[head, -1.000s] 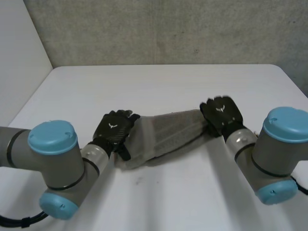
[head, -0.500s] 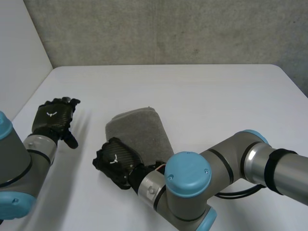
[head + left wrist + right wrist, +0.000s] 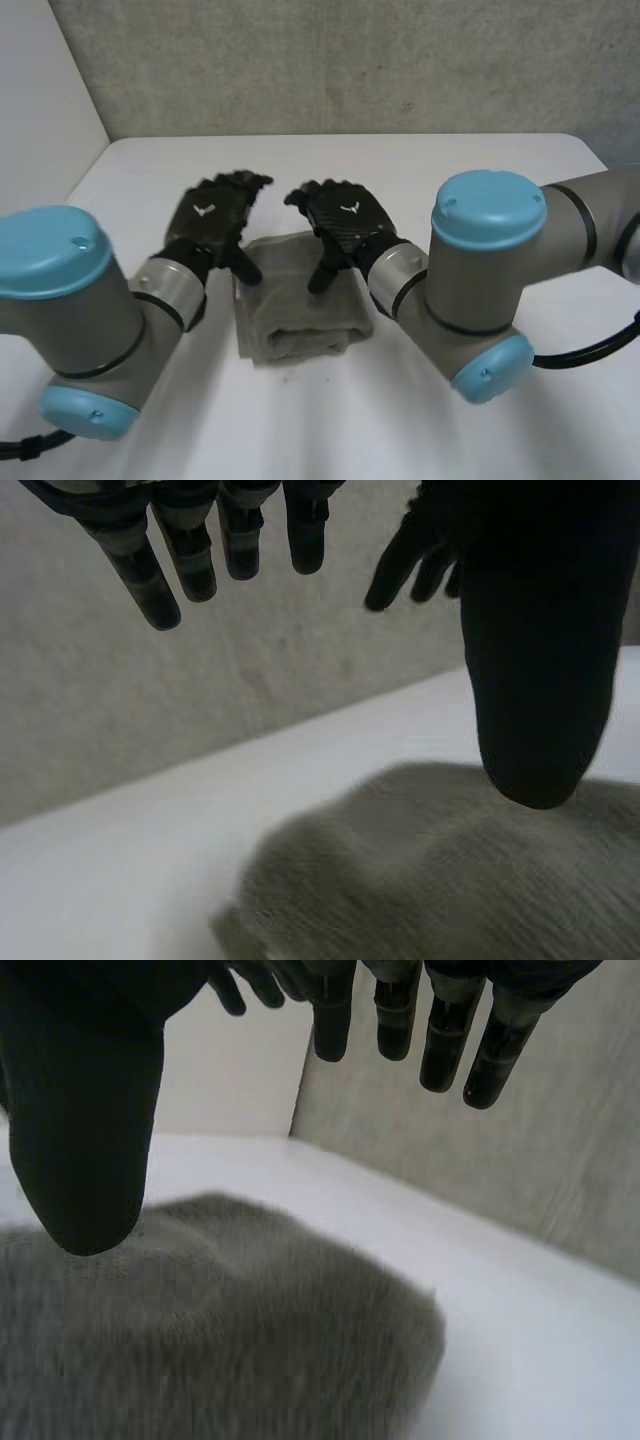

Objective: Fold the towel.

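the left hand (image 3: 212, 222) hung just beside the far left corner of the towel (image 3: 300, 312), its fingers straight, spread and holding nothing, while the towel lay as a folded grey bundle on the white table (image 3: 450, 170), between the two arms. the right hand (image 3: 345, 222) hung over the towel's far edge, its fingers likewise loose and empty, thumb pointing down at the cloth. with the hands so near each other they might have knocked together, and a thumb catching the loose top layer could, i judged, have dragged it and opened the fold.
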{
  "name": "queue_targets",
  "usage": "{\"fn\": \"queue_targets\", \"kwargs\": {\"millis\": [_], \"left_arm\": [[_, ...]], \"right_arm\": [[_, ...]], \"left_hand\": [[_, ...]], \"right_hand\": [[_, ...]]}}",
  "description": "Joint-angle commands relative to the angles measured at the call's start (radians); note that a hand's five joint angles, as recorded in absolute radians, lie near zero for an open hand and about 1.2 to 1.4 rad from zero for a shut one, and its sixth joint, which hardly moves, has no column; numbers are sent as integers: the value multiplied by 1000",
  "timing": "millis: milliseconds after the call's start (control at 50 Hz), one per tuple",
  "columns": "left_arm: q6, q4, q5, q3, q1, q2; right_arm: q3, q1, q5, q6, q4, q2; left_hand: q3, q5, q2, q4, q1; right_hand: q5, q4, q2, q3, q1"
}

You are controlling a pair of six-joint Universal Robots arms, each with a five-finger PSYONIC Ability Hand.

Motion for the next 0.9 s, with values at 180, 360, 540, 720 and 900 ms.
{"fn": "queue_targets", "kwargs": {"millis": [180,360,540,720,900], "left_arm": [[-3,-106,-9,25,-1,-179],[2,-119,-9,15,32,-177],[66,-183,1,63,31,-55],[60,-270,-1,198,34,113],[49,-477,2,348,124,255]], "right_arm": [[-139,-55,-92,56,127,227],[-153,-87,-87,28,156,241],[-150,-109,-14,22,158,76],[-115,-136,291,3,58,-156],[-15,-201,322,-157,41,-316]], "left_hand": [[35,-1,30,33,22],[35,-1,30,33,22],[35,-1,30,33,22],[17,-18,13,16,4],[8,-28,3,6,-6]], "right_hand": [[-53,-57,-46,-38,-32],[-53,-57,-46,-38,-32],[-53,-57,-46,-38,-32],[-53,-57,-46,-38,-32],[-53,-57,-46,-38,-32]]}}
